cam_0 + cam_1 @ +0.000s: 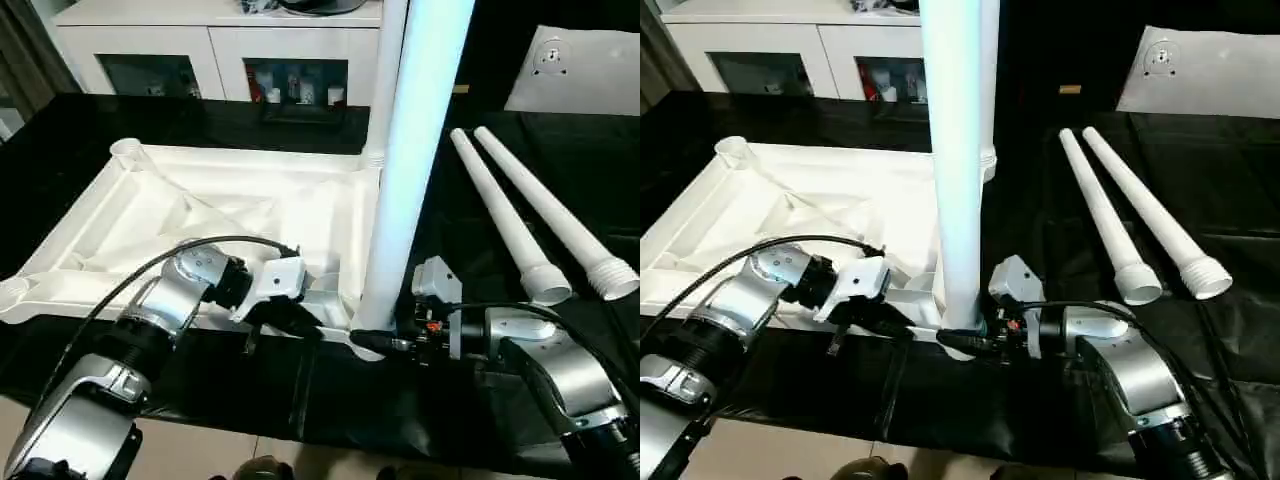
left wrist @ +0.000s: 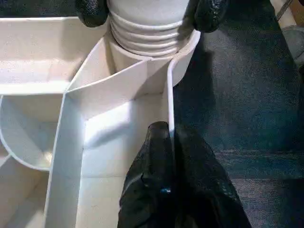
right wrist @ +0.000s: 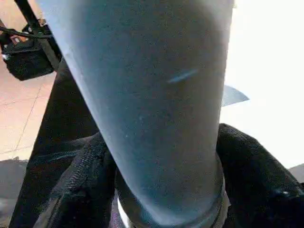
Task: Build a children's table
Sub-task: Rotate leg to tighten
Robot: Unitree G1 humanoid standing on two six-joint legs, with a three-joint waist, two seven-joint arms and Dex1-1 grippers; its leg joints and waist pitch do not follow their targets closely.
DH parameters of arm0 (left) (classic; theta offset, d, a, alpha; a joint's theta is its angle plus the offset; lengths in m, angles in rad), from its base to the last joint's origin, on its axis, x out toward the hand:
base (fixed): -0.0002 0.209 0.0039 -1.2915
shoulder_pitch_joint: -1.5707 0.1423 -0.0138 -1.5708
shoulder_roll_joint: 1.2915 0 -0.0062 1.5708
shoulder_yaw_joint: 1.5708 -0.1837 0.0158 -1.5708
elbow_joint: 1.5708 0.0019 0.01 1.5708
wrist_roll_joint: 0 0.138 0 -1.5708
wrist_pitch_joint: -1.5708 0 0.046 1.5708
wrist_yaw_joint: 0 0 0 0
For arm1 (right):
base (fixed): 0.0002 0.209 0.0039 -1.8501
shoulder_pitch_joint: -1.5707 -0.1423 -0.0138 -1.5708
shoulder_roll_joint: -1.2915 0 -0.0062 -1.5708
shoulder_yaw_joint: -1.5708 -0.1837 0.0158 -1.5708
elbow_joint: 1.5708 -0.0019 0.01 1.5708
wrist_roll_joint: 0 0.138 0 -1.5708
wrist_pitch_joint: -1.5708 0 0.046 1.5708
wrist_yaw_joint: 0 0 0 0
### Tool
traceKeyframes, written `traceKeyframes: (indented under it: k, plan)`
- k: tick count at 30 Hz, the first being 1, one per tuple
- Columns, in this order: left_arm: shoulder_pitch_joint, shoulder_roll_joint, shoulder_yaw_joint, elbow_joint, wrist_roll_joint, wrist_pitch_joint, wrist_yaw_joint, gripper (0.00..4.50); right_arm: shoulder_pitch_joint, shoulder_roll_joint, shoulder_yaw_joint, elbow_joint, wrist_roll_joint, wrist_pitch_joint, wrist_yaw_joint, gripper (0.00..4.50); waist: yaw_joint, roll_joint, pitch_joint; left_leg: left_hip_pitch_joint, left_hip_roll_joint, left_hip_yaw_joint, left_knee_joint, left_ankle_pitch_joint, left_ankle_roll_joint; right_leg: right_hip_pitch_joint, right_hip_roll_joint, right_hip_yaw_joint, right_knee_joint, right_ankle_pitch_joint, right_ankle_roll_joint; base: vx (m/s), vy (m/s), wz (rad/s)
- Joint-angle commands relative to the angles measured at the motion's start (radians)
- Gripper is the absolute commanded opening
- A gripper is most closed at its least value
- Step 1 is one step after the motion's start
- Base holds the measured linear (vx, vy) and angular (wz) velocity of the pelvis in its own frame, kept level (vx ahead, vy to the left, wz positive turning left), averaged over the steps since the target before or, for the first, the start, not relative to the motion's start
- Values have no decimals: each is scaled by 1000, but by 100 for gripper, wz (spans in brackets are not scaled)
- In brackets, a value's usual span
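Up front in the left eye view, one white tabletop (image 1: 230,215) lies upside down on the black cloth (image 1: 120,130). One leg (image 1: 410,170) stands in its near corner socket (image 1: 368,340). Two more legs (image 1: 530,215) lie flat, side by side, close together. The left wrist view shows the left gripper (image 2: 172,156) pinched shut on the tabletop's rim. The right wrist view shows the right gripper (image 3: 161,190) squeezing the standing leg's bottom end.

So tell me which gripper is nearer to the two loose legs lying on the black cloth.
Right. The right gripper is clamped on the upright leg at the tabletop's near corner, beside the loose legs. The left gripper grips the tabletop's rim farther away.
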Motion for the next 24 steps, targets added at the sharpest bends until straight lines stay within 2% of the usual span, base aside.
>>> traceKeyframes:
  k: [1,5,6,7,8,9,10,11,12,13,14,17,20,21,22,24]
  plan:
    - [-10,-8,1,-22,-19,-2,-17,0,17,7,20,-25,13,25,2,275,-4,-14,-63,6,85,-31,-68,-85,100,58,-105,62,-68,-179,-209,0,0,0]
    - [-11,-27,23,-18,-5,52,68,0,29,62,2,-41,23,65,-87,273,-5,-12,-62,6,87,-31,-68,-90,97,55,-106,63,-69,-183,-213,0,0,0]
    - [-15,-43,36,-12,13,93,147,0,24,111,-2,-35,-9,97,-187,272,-9,-11,-60,8,86,-33,-72,-108,82,54,-105,61,-73,-208,-211,0,0,0]
    - [-15,-45,38,-12,13,97,153,0,23,115,-2,-34,-12,100,-196,272,-14,-13,-57,8,81,-33,-74,-128,64,55,-105,60,-79,-250,-202,0,0,0]
    - [-15,-53,46,-10,13,111,177,0,20,130,-1,-30,-28,111,-231,272,-15,-9,-55,10,80,-34,-75,-139,56,54,-107,60,-82,-282,-194,0,0,0]
    - [-17,-76,68,-10,11,139,242,0,15,170,-5,-20,-41,119,-289,272,-16,-8,-55,12,78,-34,-75,-154,48,55,-107,61,-89,-331,-175,0,0,0]
    - [-20,-97,83,-10,14,160,299,0,10,209,-14,-10,-49,124,-345,272,-21,-10,-50,11,80,-35,-80,-165,35,51,-104,62,-90,-358,-168,0,0,0]
    - [-21,-118,98,-21,16,200,355,0,4,254,-27,5,-59,129,-410,272,-24,-10,-51,14,80,-36,-81,-174,25,49,-106,61,-91,-367,-168,0,0,0]
    - [-21,-132,106,-30,17,227,389,0,1,283,-35,13,-65,134,-454,272,-30,-13,-53,10,76,-39,-82,-177,17,55,-107,59,-92,-376,-161,0,0,0]
    - [-22,-162,127,-41,21,262,466,0,-4,311,-37,27,-80,137,-498,272,-32,-10,-53,9,77,-40,-83,-174,16,55,-107,61,-90,-367,-160,0,0,0]
    - [-22,-185,141,-54,20,293,515,0,-8,330,-36,38,-95,135,-530,272,-43,-10,-53,12,79,-39,-83,-182,12,53,-105,62,-90,-343,-172,0,0,0]
    - [-6,-258,176,-105,27,370,659,0,-25,404,-63,73,-111,157,-649,272,-48,-9,-55,8,77,-35,-78,-144,34,53,-104,65,-87,-269,-190,0,0,0]
    - [16,-316,189,-146,49,416,760,0,-40,468,-85,100,-126,158,-744,272,-52,-12,-57,4,73,-34,-75,-104,57,58,-104,63,-86,-234,-195,0,0,0]
    - [17,-319,189,-148,51,417,762,0,-40,470,-85,100,-127,155,-745,307,-52,-10,-60,3,73,-33,-73,-88,68,58,-103,62,-85,-214,-194,0,0,0]
    - [20,-323,183,-153,55,416,762,0,-39,477,-85,99,-133,137,-749,328,-52,-15,-61,2,72,-33,-73,-78,78,61,-101,61,-83,-192,-195,0,0,0]
    - [24,-321,169,-163,59,410,750,0,-37,485,-90,97,-141,118,-761,342,-53,-13,-61,0,72,-33,-72,-84,92,60,-102,61,-81,-178,-196,0,0,0]
